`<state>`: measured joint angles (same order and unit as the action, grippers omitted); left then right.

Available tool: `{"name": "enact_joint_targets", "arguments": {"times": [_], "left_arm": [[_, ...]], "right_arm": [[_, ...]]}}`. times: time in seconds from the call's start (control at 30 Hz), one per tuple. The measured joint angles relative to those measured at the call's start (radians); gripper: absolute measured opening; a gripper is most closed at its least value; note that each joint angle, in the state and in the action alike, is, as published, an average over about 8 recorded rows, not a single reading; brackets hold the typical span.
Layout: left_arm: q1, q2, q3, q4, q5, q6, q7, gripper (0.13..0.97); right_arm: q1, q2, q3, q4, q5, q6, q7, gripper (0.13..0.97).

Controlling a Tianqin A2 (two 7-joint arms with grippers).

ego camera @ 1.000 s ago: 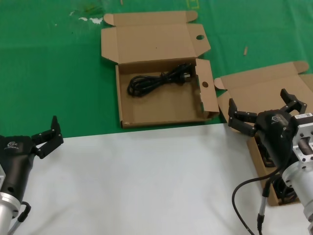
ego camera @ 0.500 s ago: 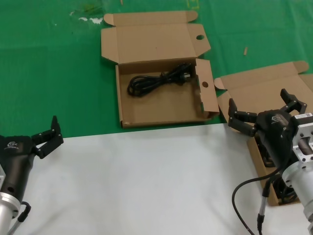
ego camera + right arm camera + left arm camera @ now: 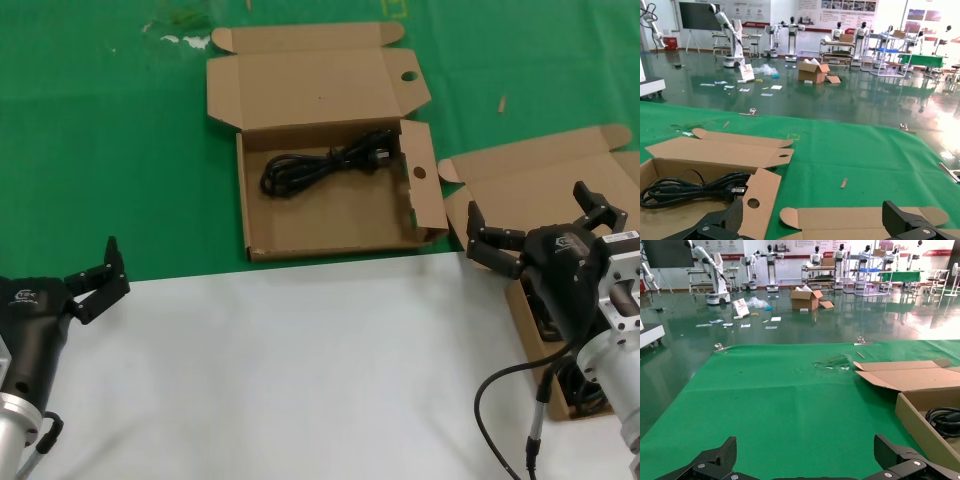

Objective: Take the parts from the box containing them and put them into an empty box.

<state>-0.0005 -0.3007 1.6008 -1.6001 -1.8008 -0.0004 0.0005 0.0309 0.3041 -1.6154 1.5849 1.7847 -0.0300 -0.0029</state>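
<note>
The holed cardboard box (image 3: 330, 225) lies open at the middle of the green mat, with one coiled black power cable (image 3: 325, 165) inside; the right wrist view shows that cable (image 3: 690, 187) and the box's holed side flap (image 3: 757, 200). The plain-lidded box (image 3: 540, 170) sits at the right, mostly hidden behind my right arm, and dark cables (image 3: 583, 395) show inside it. Above this box's open lid hovers my right gripper (image 3: 527, 205), open and holding nothing. My left gripper (image 3: 95, 270) is open at the left, at the mat's front edge, far from both boxes.
A white surface (image 3: 300, 370) covers the front of the table, the green mat (image 3: 100, 150) the back. White scraps (image 3: 185, 40) and a small stick (image 3: 502, 102) lie on the mat. A black cable (image 3: 500, 400) loops from my right arm.
</note>
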Motion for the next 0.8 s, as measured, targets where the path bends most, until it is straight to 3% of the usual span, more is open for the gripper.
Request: {"name": "enact_joint_targets", "arguments": {"times": [0.8], "left_arm": [[0.0,0.0,0.0,0.0,0.0,0.0,0.0,0.966]], "right_arm": [[0.0,0.0,0.0,0.0,0.0,0.0,0.0,0.966]]}}
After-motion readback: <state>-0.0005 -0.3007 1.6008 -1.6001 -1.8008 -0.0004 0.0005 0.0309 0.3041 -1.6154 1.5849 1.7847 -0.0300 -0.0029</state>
